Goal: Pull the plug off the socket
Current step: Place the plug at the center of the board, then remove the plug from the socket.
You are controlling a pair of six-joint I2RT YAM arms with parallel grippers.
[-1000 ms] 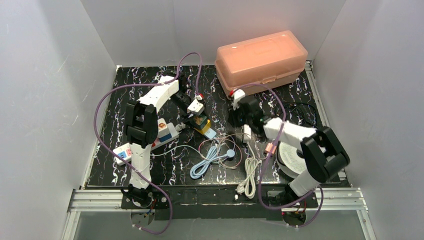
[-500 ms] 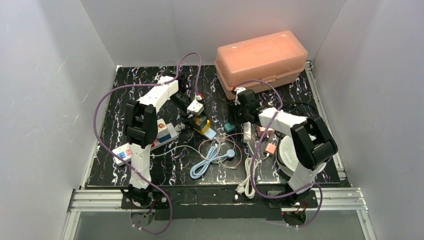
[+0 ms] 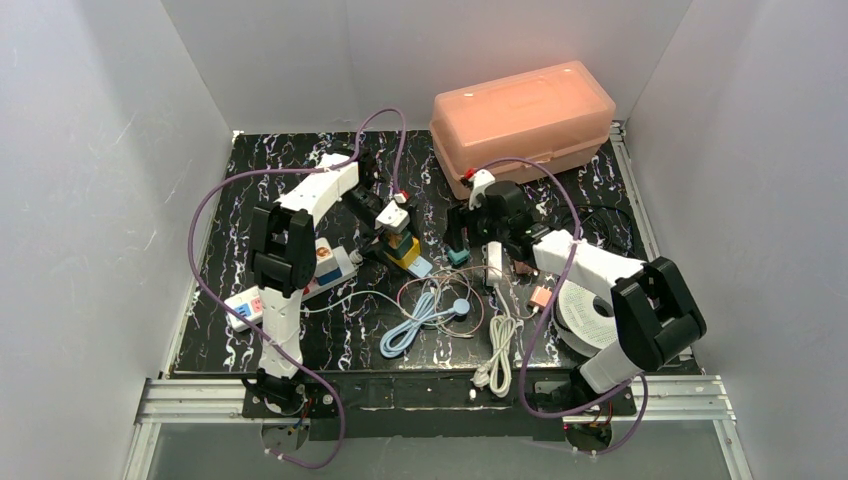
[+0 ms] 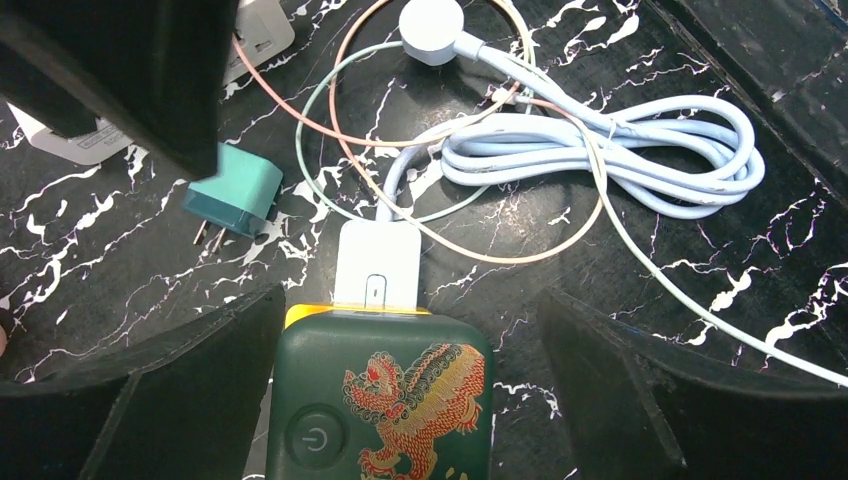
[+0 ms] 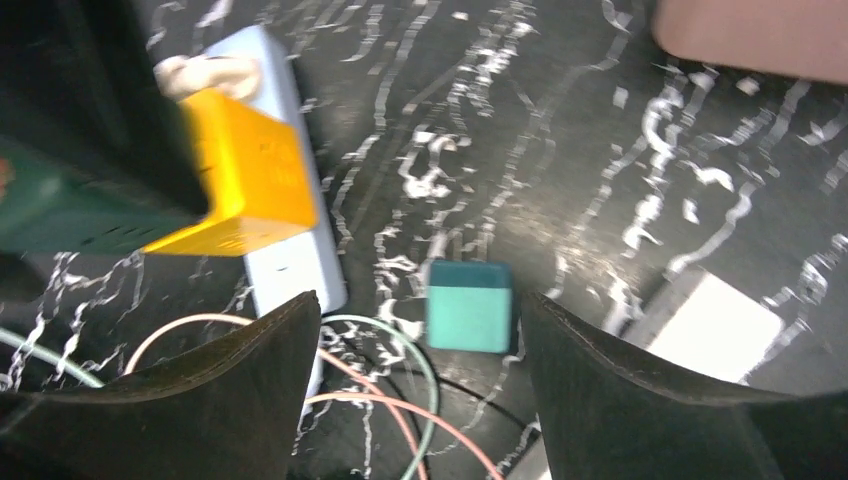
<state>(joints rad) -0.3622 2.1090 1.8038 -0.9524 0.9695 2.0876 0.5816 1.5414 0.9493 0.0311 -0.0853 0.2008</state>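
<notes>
left gripper (image 4: 410,305) spread wide, straddling green socket (image 4: 380,400), gripping nothing. right gripper (image 5: 418,300) open, empty; teal plug (image 5: 469,305) lies loose on mat (image 5: 600,150) beneath it.

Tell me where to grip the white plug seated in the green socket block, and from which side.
Grip the white plug across its two narrow side faces, on the bare stretch between the green socket block and its cable. Come from above, jaws straddling its width: it lies flat on the table, projecting straight out of the block's yellow edge.
</notes>
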